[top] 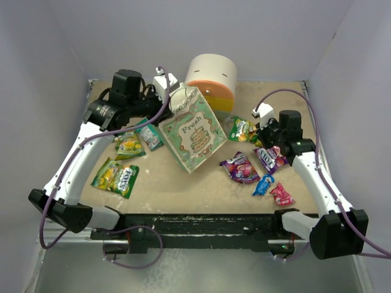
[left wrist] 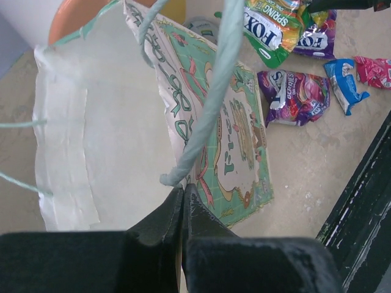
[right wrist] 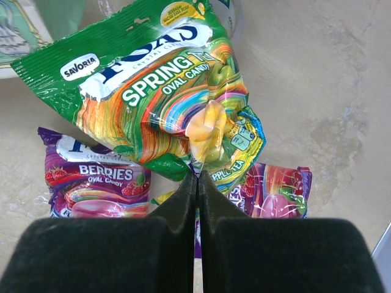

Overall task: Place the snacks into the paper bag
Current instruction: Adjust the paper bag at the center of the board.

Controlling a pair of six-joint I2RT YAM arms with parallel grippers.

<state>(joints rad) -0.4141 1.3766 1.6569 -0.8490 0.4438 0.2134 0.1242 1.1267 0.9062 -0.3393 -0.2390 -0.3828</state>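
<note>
Two pinches: bag string [left wrist: 211, 104], green snack [right wrist: 165, 91]

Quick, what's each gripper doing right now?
Left gripper: closed, apparently pinching the string handle of the paper bag.
Right gripper: closed on the green Spring candy packet.

The left gripper [left wrist: 183, 190] has its fingers [left wrist: 162, 217] pressed together. The string handle [left wrist: 211, 104] ends at their tips, perhaps pinched. The paper bag [left wrist: 91, 122] gapes white at left. At far right, a green packet [left wrist: 272, 30] is held up by the right gripper; a purple packet [left wrist: 293, 94], blue packet [left wrist: 343, 82] and pink packet [left wrist: 374, 68] lie on the counter [left wrist: 305, 177].
</note>
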